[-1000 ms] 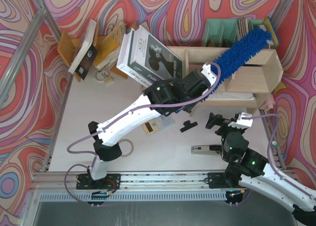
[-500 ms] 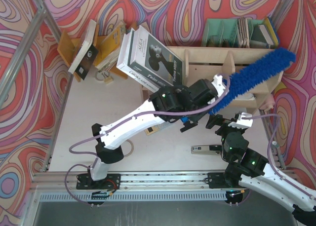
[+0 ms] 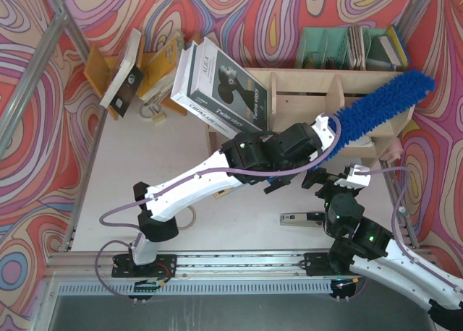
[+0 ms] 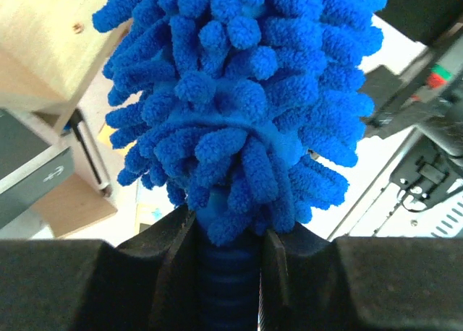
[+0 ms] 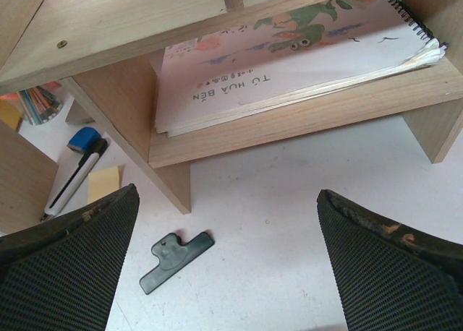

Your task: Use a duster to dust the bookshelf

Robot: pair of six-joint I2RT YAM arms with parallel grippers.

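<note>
Left gripper (image 4: pixel 228 262) is clamped on the handle of the blue duster (image 3: pixel 380 107) — fluffy head slants over the right end of the plywood bookshelf (image 3: pixel 304 79), contact unclear. Sweeping step in hand; next move prob. needs a light drag leftward along the top. Right gripper (image 5: pixel 224 222) gapes empty.

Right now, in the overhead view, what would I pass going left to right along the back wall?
orange-brown book stand → leaning white books → green file organizer
</note>
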